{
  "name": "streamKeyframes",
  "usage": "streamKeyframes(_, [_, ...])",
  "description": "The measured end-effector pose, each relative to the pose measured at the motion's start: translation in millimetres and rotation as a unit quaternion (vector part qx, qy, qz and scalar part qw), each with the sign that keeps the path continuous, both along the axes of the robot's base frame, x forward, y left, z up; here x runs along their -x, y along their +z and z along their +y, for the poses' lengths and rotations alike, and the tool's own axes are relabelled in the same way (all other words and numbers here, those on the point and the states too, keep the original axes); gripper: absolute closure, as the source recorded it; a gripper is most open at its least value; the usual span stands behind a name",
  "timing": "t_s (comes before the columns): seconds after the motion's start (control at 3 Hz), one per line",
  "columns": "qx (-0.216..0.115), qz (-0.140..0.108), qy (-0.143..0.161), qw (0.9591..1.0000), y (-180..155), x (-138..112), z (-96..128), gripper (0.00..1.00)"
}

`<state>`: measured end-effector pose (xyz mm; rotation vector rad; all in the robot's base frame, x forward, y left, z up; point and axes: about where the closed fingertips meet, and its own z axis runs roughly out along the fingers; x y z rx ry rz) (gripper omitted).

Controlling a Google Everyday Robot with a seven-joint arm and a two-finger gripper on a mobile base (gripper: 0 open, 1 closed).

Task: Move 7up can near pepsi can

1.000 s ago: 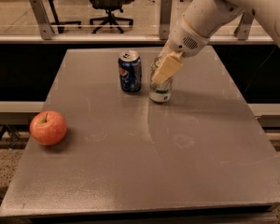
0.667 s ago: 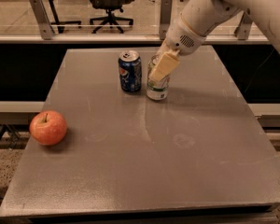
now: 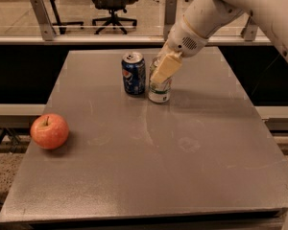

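The dark blue pepsi can (image 3: 134,73) stands upright on the grey table (image 3: 182,143), toward the back middle. The 7up can (image 3: 160,91), white with a green band at the bottom, stands upright just to its right, a small gap between them. My gripper (image 3: 163,71) comes down from the upper right on a white arm. Its cream fingers (image 3: 166,67) lie around the upper half of the 7up can and hide most of its top. The can's base rests on the table.
A red apple (image 3: 49,131) lies near the table's left edge. Behind the table are a rail with metal posts (image 3: 41,18) and an office chair (image 3: 113,1). The table's right edge drops off to a ledge (image 3: 278,114).
The gripper has moved the 7up can to the left, closer to the pepsi can. The pepsi can and the apple have not moved.
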<state>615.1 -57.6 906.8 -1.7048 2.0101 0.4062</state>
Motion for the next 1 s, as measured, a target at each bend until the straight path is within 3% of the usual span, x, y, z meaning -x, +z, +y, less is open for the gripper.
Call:
streamKeyframes(0.33, [0.0,0.001,0.001,1.0,-1.5,-0.3,1.7,0.12])
streamKeyframes(0.67, [0.0,0.002,0.002,1.0,-2.8,-0.6,3.3,0.0])
streamKeyframes(1.0, [0.0,0.002,0.002,1.0,-2.9,-0.6,3.3,0.0])
